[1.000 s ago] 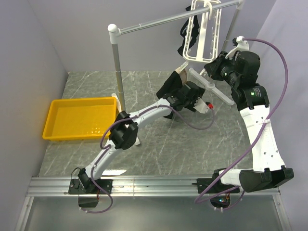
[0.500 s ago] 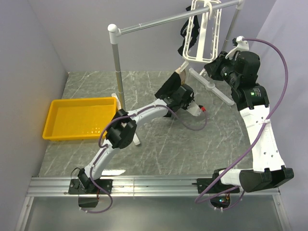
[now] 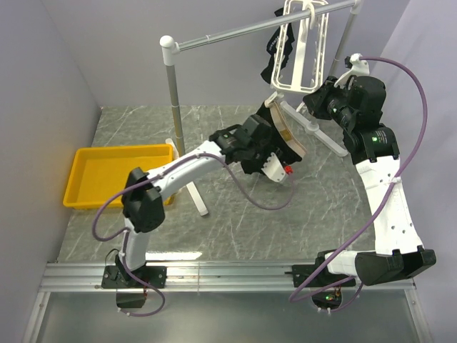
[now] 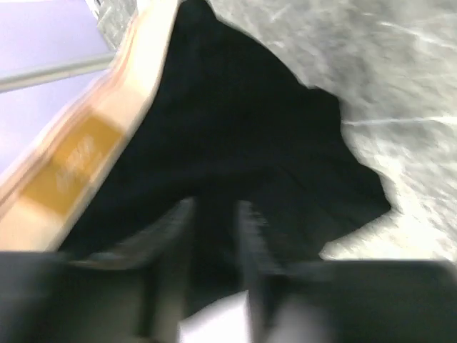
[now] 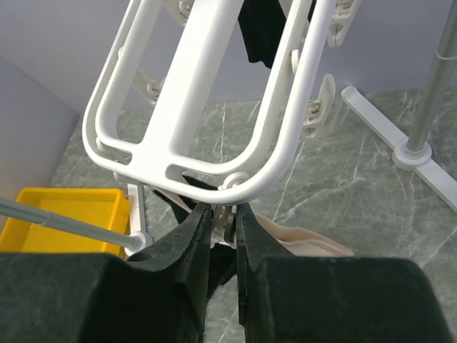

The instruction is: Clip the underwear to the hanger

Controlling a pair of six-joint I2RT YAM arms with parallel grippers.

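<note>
The left gripper (image 4: 214,214) is partly open at the dark cloth of the black boxer briefs with a wide tan waistband (image 4: 235,128), which hang lifted over the grey marbled table (image 3: 235,221), waistband just below the white plastic slatted drying hanger (image 5: 203,64); the right gripper (image 5: 220,214) is pressed nearly together on a small white clip (image 5: 226,207) under the hanger's lower rim.

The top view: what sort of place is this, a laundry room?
Probably a lab test booth staged for laundry: plain walls around a marble-patterned table, a metal rail carrying a white clip hanger.
</note>
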